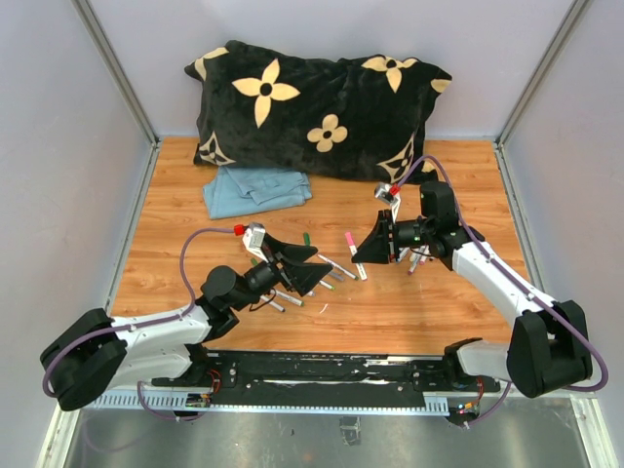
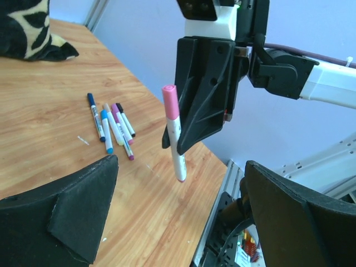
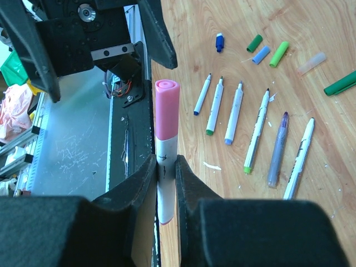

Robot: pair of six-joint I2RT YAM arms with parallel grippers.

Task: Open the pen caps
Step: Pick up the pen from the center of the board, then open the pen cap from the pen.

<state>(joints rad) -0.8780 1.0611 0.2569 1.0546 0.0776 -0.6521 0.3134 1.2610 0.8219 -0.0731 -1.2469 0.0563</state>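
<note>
The wooden table (image 1: 409,312) carries a black pillow (image 1: 312,107) with cream flowers well beyond both grippers, and a folded blue cloth (image 1: 253,190) lies beyond the left gripper (image 1: 297,263). The left gripper is spread wide and its fingers (image 2: 72,217) grip nothing. It faces the right gripper (image 3: 165,181), close to it but apart. The right gripper is pinched on the white barrel of a pen (image 3: 166,161) held upright above the table, clear of the left fingers. The pink cap (image 3: 166,108) sits on the pen's top end, above the right gripper's fingertips. A row of uncapped pens (image 3: 233,113) lies on the table under the left gripper. A small cluster of other pens (image 2: 114,125) with blue, pink and black ends lies just behind the right gripper. Loose caps (image 3: 260,54) in dark blue, green, light blue and lime are scattered just past the uncapped row.
</note>
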